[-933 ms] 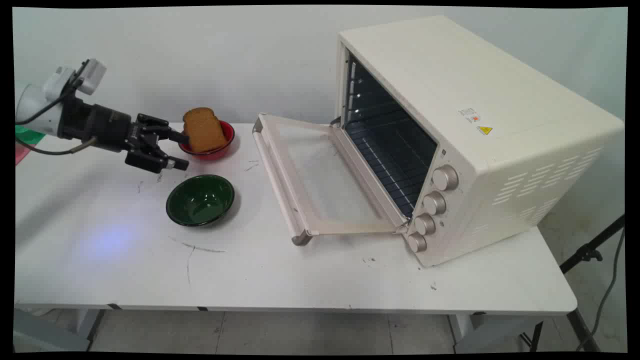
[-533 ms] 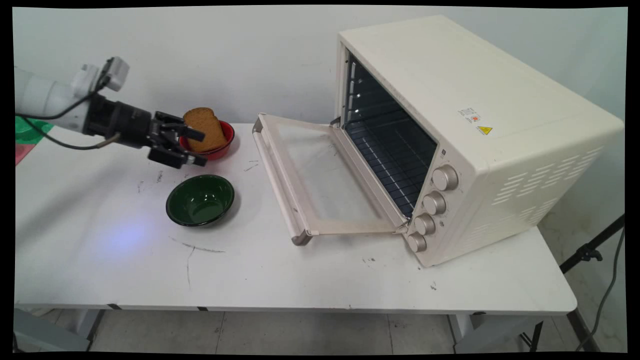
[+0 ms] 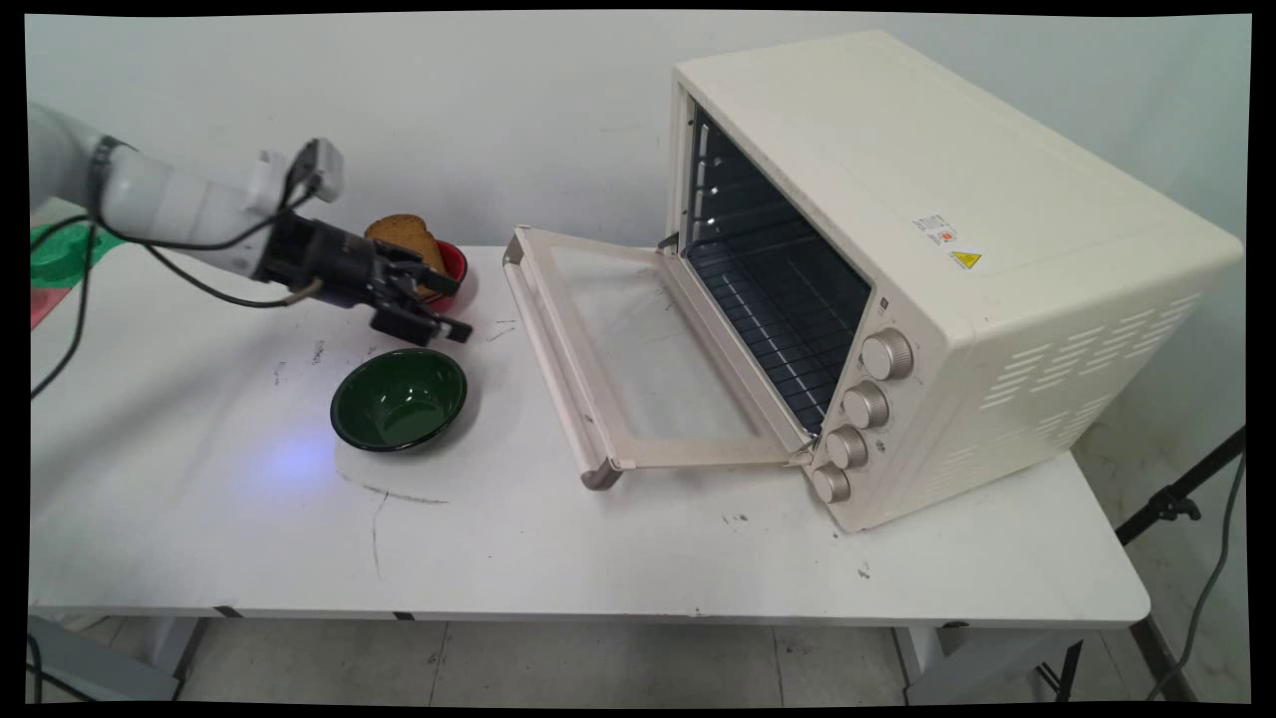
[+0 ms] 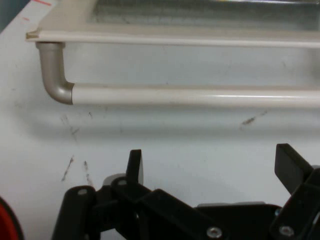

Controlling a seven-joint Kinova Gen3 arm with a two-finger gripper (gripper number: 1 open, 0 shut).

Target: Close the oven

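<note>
Toward the table's left rear corner, the gripper is hovering low over the surface with its jaws spread wide and holding nothing. It is sitting in front of the red bowl, partly hiding the slice of bread that is standing in that bowl. Just nearer the table's front edge, the green bowl is resting empty, close under the fingers. A sideways drift is likely to knock the red bowl and tip the bread out, since the linkage is running just beside its rim. A drop in height is likely to strike the green bowl's rim and slide it.

Further right, the oven door is lying open and flat, with its handle crossing the hand view straight ahead of the fingertips. Continued forward travel risks jamming the open fingers against that handle. At the table's right end, the oven is standing open, its rack bare.
</note>
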